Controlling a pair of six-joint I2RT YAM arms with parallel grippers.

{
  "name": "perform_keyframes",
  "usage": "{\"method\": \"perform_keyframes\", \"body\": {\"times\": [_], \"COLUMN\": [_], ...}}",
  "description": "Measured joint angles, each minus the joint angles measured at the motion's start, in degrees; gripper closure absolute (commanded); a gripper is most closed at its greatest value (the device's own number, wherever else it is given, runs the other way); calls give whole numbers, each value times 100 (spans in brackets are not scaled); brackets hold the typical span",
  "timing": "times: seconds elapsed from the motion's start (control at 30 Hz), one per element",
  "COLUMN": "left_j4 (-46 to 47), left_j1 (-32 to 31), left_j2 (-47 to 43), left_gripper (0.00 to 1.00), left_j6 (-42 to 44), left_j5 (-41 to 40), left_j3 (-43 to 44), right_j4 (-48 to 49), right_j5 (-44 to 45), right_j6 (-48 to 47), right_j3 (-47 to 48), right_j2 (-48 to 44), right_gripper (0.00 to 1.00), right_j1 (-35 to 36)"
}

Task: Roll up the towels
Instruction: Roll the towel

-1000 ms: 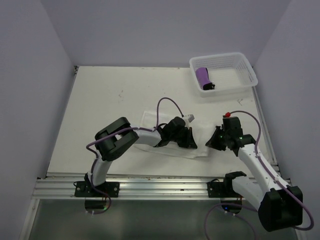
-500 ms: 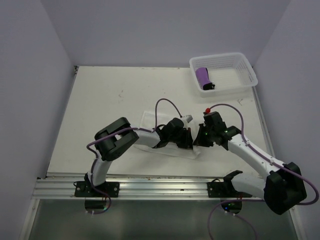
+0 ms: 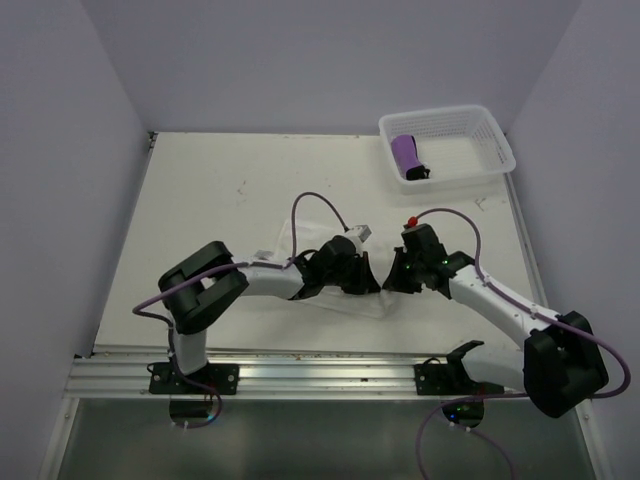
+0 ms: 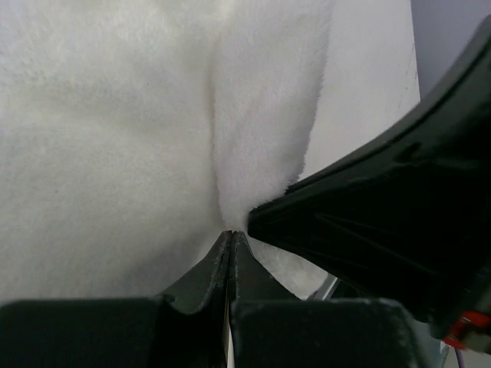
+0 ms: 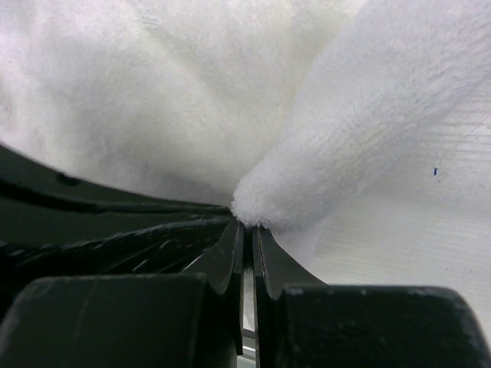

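The large white towel (image 3: 288, 240) lies mid-table, mostly under both arms. My left gripper (image 3: 366, 276) is shut on a raised fold of it; in the left wrist view the pinched ridge of towel (image 4: 261, 115) rises from the closed tips (image 4: 230, 234). My right gripper (image 3: 392, 278) is right beside it, shut on the same end of the towel; in the right wrist view a thick fold (image 5: 360, 130) leaves its closed tips (image 5: 247, 227). The small purple towel (image 3: 405, 153) lies rolled in the white basket (image 3: 470, 125).
The basket stands at the table's far right corner. The right gripper's black body (image 4: 383, 222) fills the left wrist view's right side, and the left gripper's body (image 5: 92, 230) fills the right wrist view's lower left. A metal rail (image 3: 300, 372) runs along the near edge.
My right arm has swung left from the towel's right side to the left gripper, still shut on the towel's end. The towel's right end has been drawn in leftward.
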Motion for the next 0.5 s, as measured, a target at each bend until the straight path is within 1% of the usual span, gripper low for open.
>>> {"method": "perform_keyframes", "body": {"times": [0.27, 0.37, 0.5], "left_j4": [-564, -629, -719], "left_j1": [0, 4, 7], "left_j2": [-1209, -1283, -1047], "left_gripper": [100, 100, 100], "left_j6": [313, 391, 407], "left_j5": [-796, -1010, -1021], "left_j3": [-214, -343, -577], "right_j4": [52, 103, 216], "right_j5": [-7, -2, -4], "right_j6": [4, 11, 46], "right_j3": [0, 0, 0], "right_j2": [59, 70, 221], "right_gripper": [100, 100, 100], "right_j1": [20, 133, 391]}}
